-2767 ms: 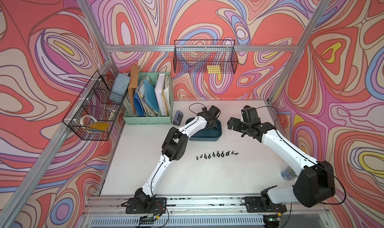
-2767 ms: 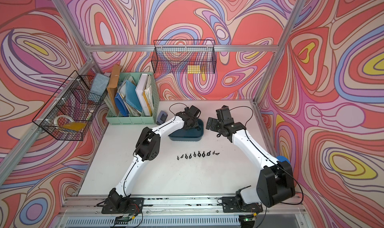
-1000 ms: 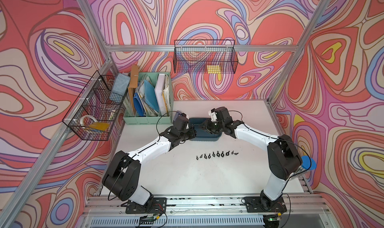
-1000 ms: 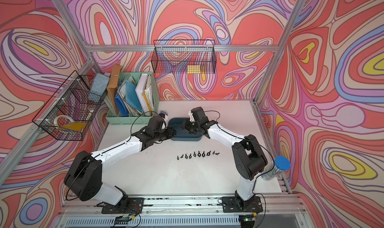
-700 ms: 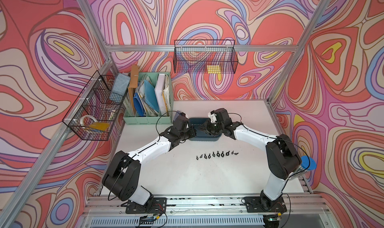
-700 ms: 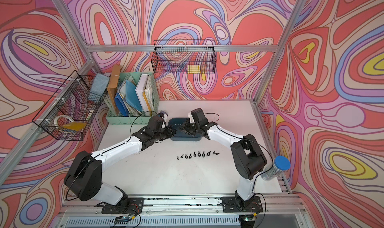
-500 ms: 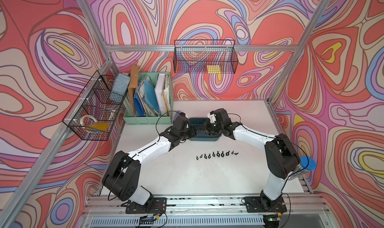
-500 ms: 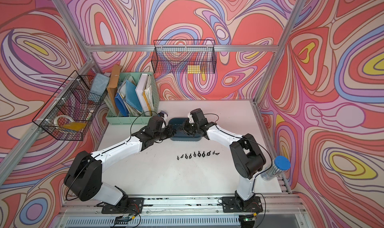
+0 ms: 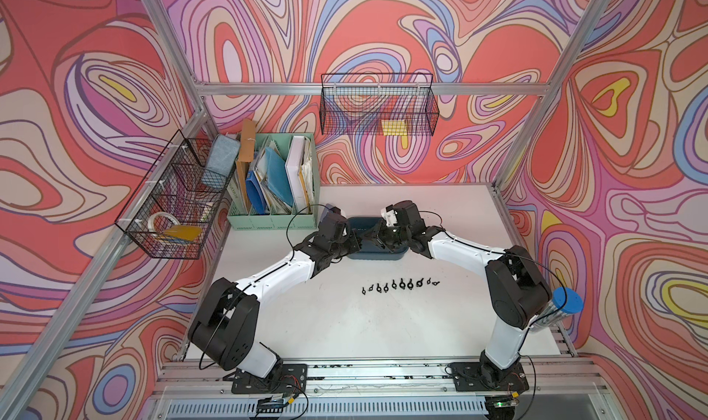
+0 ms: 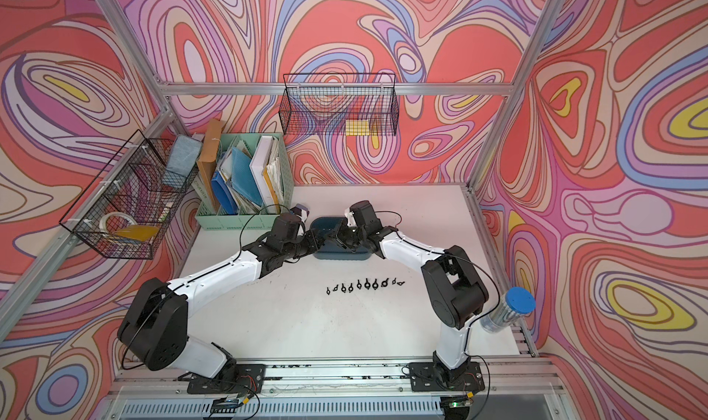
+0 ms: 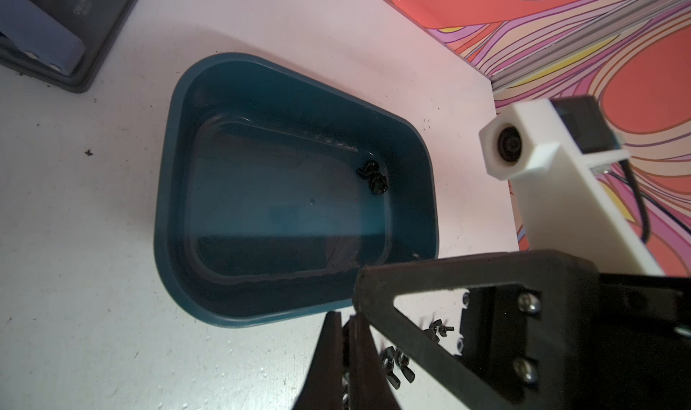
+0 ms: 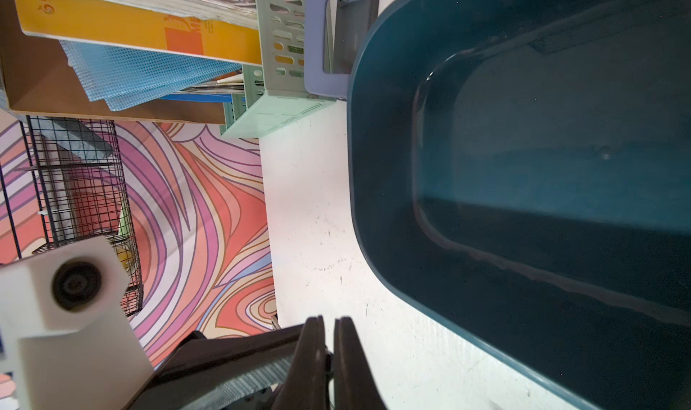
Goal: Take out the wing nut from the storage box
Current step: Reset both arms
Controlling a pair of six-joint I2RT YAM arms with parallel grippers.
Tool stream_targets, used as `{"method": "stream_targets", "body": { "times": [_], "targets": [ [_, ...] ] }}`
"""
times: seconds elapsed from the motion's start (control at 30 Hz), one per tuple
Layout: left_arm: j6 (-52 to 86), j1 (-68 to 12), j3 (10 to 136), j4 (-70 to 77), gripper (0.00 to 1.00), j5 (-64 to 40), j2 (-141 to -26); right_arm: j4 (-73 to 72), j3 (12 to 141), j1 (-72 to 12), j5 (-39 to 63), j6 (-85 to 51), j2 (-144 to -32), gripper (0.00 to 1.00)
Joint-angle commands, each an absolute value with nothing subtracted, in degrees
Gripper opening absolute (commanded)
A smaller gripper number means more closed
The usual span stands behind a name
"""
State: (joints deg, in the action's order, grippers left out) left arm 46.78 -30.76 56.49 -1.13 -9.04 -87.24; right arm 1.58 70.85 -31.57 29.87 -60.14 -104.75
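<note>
Wing nuts [image 11: 372,178], two black, touching, sit in storage box [image 11: 179,187] far-right corner, wing direction too small to read, well apart from left gripper [image 11: 344,318], closed on nothing visible, and right gripper [image 12: 329,320], pinched to a slit, contents unclear, both at box front rim; nut row [image 9: 400,284] on table before box.

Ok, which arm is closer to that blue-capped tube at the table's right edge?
Right. The right arm has its elbow just beside the blue-capped tube; the left arm is far across the table, on its left side.
</note>
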Motion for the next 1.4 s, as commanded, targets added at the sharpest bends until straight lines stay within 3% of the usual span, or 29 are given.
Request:
{"method": "stream_targets", "body": {
  "times": [0.0,0.57,0.73,0.93,1.03,1.07,1.27,1.37],
  "targets": [
    [47.8,-30.6,56.4,1.5,0.0,-9.5,-86.5,-0.3,69.9,-32.7,32.3,-61.9,-106.1,0.09],
    [53.5,-30.7,56.1,3.7,0.0,-10.9,-86.8,-2.9,70.2,-34.7,29.5,-65.2,-107.8,0.12],
    [53.5,-30.6,56.0,3.7,0.0,-10.8,-86.8,-3.4,70.1,-34.8,29.8,-65.5,-107.9,0.0],
    [53.4,-30.6,56.0,3.1,0.0,-10.4,-86.4,-2.5,70.3,-34.8,29.5,-65.0,-107.5,0.0],
    [53.0,-30.6,56.1,2.1,0.25,-9.6,-85.7,-1.1,70.7,-34.9,29.3,-64.0,-107.4,0.0],
    [52.8,-30.6,56.1,1.5,0.29,-9.2,-85.3,-0.4,71.1,-34.9,29.1,-63.5,-107.4,0.0],
    [51.7,-29.7,55.6,-2.1,0.45,-6.9,-81.7,4.8,73.4,-34.8,28.2,-59.1,-107.5,0.0],
    [51.0,-28.8,54.8,-4.3,0.45,-6.1,-79.3,7.7,74.4,-34.8,27.9,-56.6,-107.8,0.0]
  ]
}}
